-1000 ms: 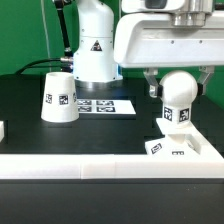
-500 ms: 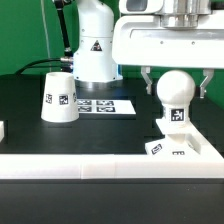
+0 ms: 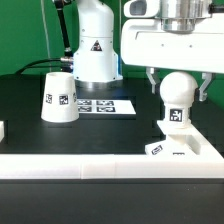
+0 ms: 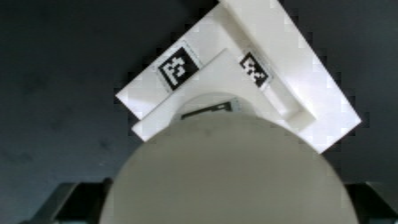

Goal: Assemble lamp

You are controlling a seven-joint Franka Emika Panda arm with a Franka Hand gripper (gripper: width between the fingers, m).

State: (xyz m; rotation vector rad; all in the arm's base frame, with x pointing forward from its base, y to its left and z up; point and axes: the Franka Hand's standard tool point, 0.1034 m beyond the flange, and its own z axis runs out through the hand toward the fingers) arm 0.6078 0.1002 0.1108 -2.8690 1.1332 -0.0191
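My gripper (image 3: pixel 178 88) is shut on the rounded white bulb (image 3: pixel 178 97), one finger on each side of its round head. The bulb stands upright with its tagged stem over the flat square base (image 3: pixel 182 150) at the exterior view's right. In the wrist view the bulb (image 4: pixel 222 170) fills the lower middle of the frame, and the tagged base (image 4: pixel 249 65) lies right beyond it. The dark fingertips (image 4: pixel 68 203) hug the bulb's sides. The white cone shade (image 3: pixel 58 97) stands alone on the black table at the exterior view's left.
The marker board (image 3: pixel 105 105) lies flat behind the shade, in front of the white robot body (image 3: pixel 95 45). A white ledge (image 3: pixel 100 168) runs along the front of the table. A small white block (image 3: pixel 3 129) sits at the exterior view's left edge.
The gripper has come down a little with the bulb over the base. The bulb's tag has shifted slightly sideways. The shade has not moved.
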